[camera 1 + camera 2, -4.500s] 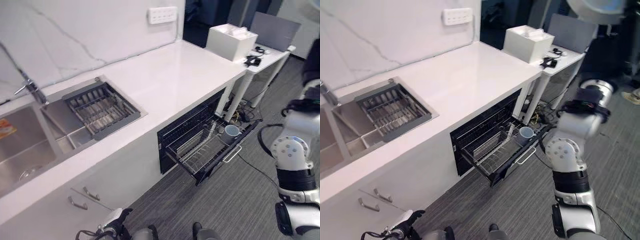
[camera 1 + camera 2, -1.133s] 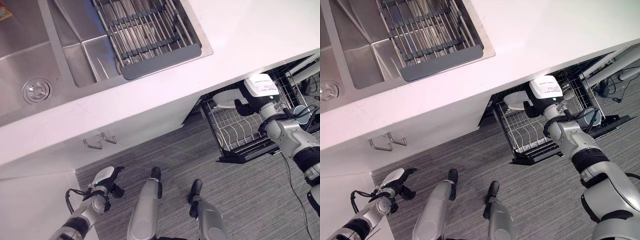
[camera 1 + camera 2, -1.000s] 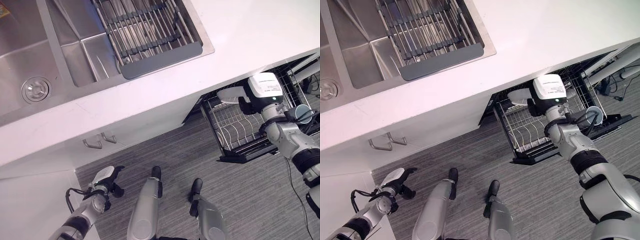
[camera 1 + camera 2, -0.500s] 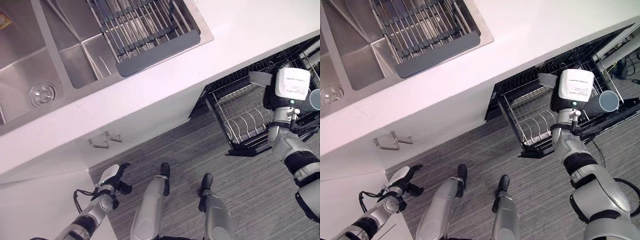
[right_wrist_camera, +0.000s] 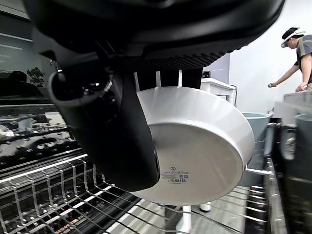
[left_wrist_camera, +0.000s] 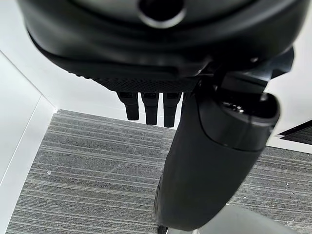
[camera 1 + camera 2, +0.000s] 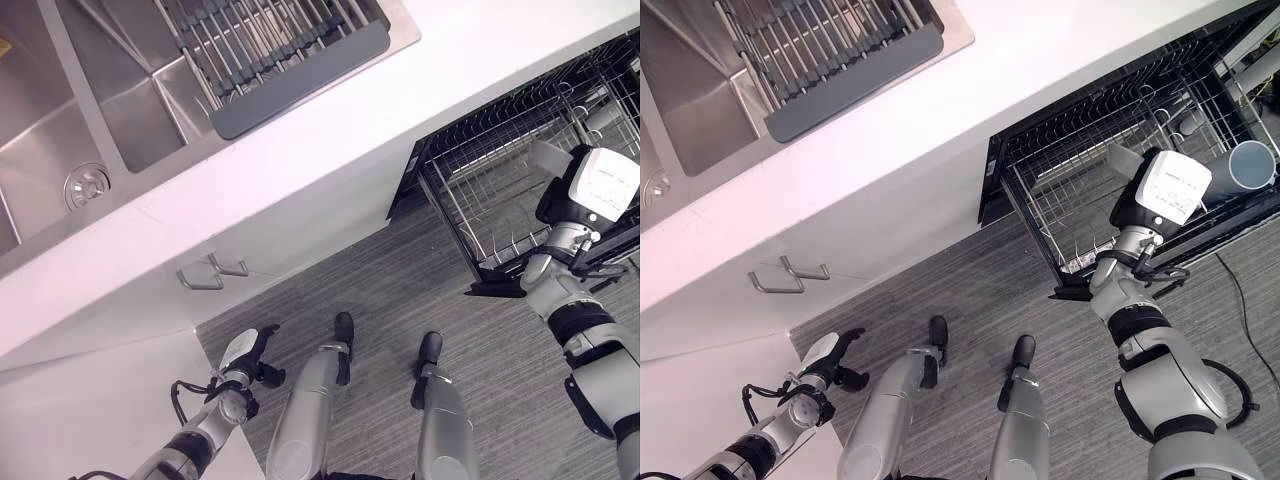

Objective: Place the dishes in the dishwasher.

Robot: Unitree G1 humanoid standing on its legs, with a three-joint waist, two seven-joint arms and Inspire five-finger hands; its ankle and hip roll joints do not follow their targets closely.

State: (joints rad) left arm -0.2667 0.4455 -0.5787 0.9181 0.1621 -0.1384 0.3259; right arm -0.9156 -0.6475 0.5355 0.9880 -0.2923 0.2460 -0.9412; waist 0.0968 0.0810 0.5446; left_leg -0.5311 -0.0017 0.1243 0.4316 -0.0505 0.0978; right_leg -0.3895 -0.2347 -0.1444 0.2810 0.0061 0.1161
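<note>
At the far left of the head views the steel sink (image 7: pixel 60 120) is set into the white counter (image 7: pixel 330 110), with a dark-edged drying rack (image 7: pixel 270 50) lying across its right-hand basin. Below the counter edge, two metal cabinet handles (image 7: pixel 212 274) stick out from the white cupboard front. Down by the grey striped carpet floor (image 7: pixel 390 300), low on the left, the left hand (image 7: pixel 250 362) hangs idle beside the cupboard; in its wrist view its fingers (image 6: pixel 150 106) hang straight and loose with nothing between them and the thumb.

Further right, the dishwasher (image 7: pixel 1040 150) stands open under the counter, its wire rack (image 7: pixel 1080 200) pulled out over the floor. The right hand (image 5: pixel 122 126) is held over this rack with a white plate (image 5: pixel 200 156) in it: the thumb is pressed across the plate's underside and the fingers are curled over its upper rim, so the plate is pinched between them. The plate stands nearly on edge, its underside turned toward the wrist camera and its flat face running roughly upright above the rack's wire tines; whether its lower rim touches the wires cannot be told. In the head views it shows as a pale sliver (image 7: pixel 1125 160) just past the wrist. At the rack's right end sits a blue-grey cup (image 7: pixel 1245 168), standing upright with its mouth open upward. In the background of the right wrist view a person (image 5: pixel 297 53) stands with an arm stretched out.
</note>
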